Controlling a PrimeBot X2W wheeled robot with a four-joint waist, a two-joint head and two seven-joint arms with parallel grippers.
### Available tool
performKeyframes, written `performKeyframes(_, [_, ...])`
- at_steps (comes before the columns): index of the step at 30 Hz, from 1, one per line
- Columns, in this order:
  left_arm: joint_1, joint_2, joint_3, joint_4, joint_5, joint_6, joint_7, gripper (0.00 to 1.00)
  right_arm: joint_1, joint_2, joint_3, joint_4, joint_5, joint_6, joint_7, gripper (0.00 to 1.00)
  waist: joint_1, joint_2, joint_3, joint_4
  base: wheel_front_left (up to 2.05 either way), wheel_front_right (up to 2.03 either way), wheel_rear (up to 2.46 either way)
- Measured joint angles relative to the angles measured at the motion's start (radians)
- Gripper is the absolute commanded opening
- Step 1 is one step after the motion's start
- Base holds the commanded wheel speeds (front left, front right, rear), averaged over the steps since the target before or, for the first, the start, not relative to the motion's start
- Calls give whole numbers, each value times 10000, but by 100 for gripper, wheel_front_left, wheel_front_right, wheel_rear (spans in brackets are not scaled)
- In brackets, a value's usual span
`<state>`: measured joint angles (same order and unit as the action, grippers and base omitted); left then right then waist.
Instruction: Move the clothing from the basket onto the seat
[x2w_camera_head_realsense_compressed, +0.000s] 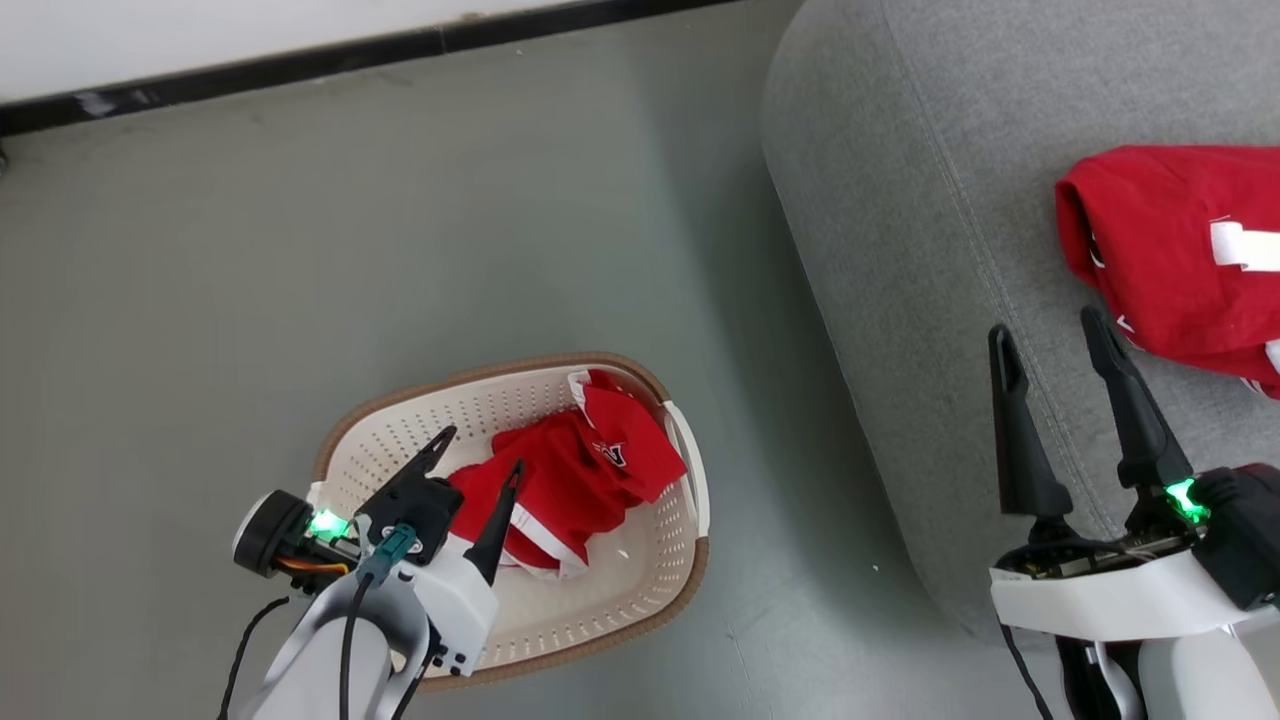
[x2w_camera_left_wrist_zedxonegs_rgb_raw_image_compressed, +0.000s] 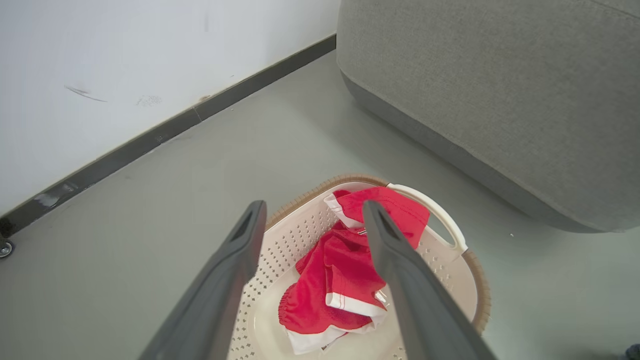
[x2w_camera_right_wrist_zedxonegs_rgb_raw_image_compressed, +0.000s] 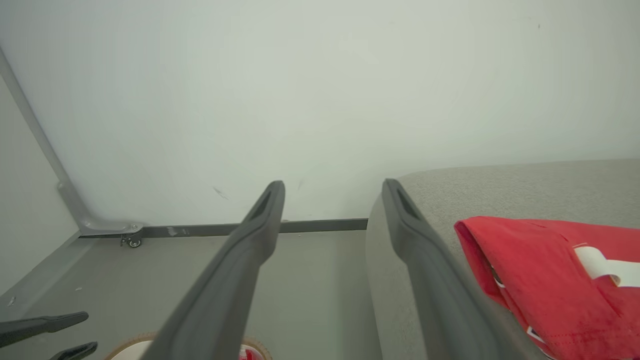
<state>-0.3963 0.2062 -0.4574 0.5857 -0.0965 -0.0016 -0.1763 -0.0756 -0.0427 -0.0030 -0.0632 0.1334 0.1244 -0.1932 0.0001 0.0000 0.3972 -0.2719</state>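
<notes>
A: Head view. Left end effector (x2w_camera_head_realsense_compressed: 484, 448) wide, empty, above the basket (x2w_camera_head_realsense_compressed: 640, 612) on the floor (x2w_camera_head_realsense_compressed: 300, 250). Red clothing (x2w_camera_head_realsense_compressed: 585, 475) bunched inside, part draped up the wall by the handle (x2w_camera_head_realsense_compressed: 690, 450). Risk?
B: A shallow pinch takes only the draped part. The rest slips back or lands on the floor.
A: Left wrist view: it straddles the heap and seems clear of it.
B: Closing low, it could catch the perforated wall and drag the basket.
A: Right wrist view. Right end effector (x2w_camera_right_wrist_zedxonegs_rgb_raw_image_compressed: 333, 184) wide, empty, over the seat (x2w_camera_right_wrist_zedxonegs_rgb_raw_image_compressed: 500, 190) near its rounded corner. Second garment (x2w_camera_right_wrist_zedxonegs_rgb_raw_image_compressed: 540, 270) on the seat just beside it, contact unclear.
B: A swing there could snag that garment and pull it off the seat's edge.
</notes>
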Motion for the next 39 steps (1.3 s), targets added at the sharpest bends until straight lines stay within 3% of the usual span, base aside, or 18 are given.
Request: performKeyframes(39, [-1620,374,-366,2809,683,-144,447,100,-1837,4,577,759,874,2,-499,100,0,0,2590,-1505,0,0,0])
